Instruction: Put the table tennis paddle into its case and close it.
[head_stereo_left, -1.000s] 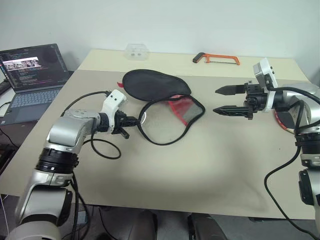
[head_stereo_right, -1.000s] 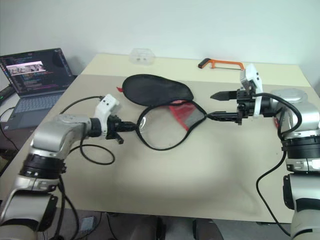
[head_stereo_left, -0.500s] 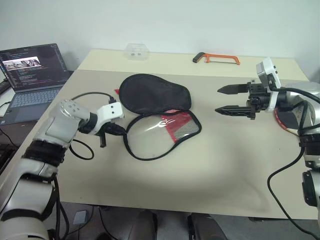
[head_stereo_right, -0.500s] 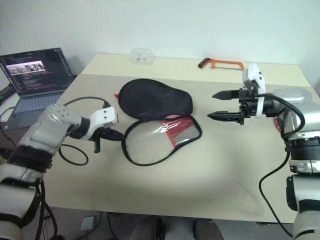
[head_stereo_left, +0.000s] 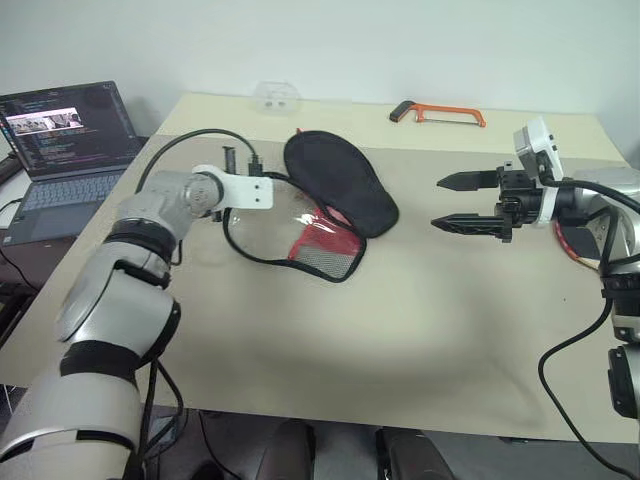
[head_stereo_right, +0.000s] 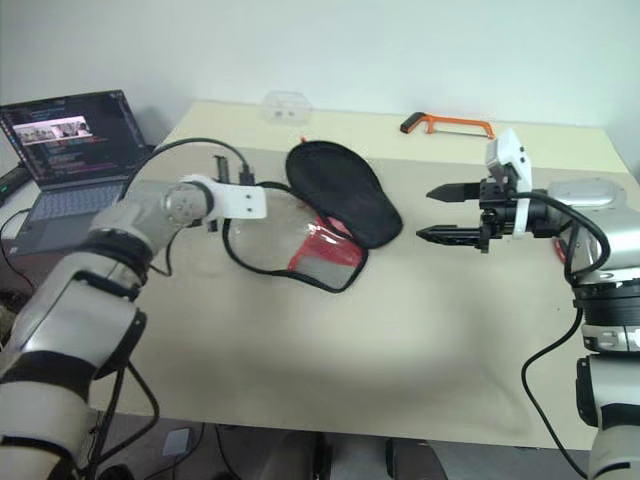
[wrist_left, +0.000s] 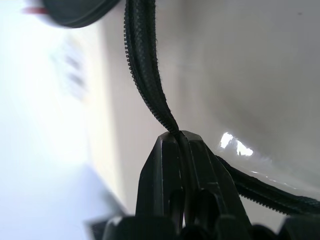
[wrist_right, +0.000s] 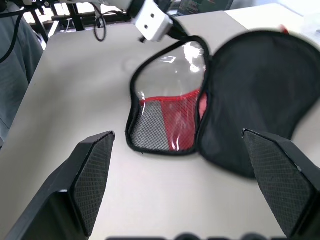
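While the case (head_stereo_left: 325, 205) lies open on the tan table (head_stereo_left: 400, 330), it sits a little left of the middle of the left eye view, in the upper half. It has two flaps. The plain black flap is the one further right and higher up, and it looks like a dark oval. The other flap lies lower and to the left, and it has a shiny clear part, a red part and a grey mesh pocket, with a black zip edge all round it. The left gripper (wrist_left: 179, 137) is squeezed tight on that black zip edge, and the left wrist view shows the thin strip pinched right between the two black fingertips. In the left eye view this gripper is at the left side of the case, with its white wrist block just beside the flap. The right gripper (head_stereo_left: 440, 203) hangs above the table at the right of the frame, well apart from the case, and it points at it. Its two black fingers are spread wide, one above the other, and they hold nothing. An orange hacksaw (head_stereo_left: 437, 113) lies at the far edge of the table, near the top middle. A small clear box (head_stereo_left: 276, 97) sits at the far edge too, further left. A laptop (head_stereo_left: 65, 140) with its screen lit stands at the upper left, off the table.
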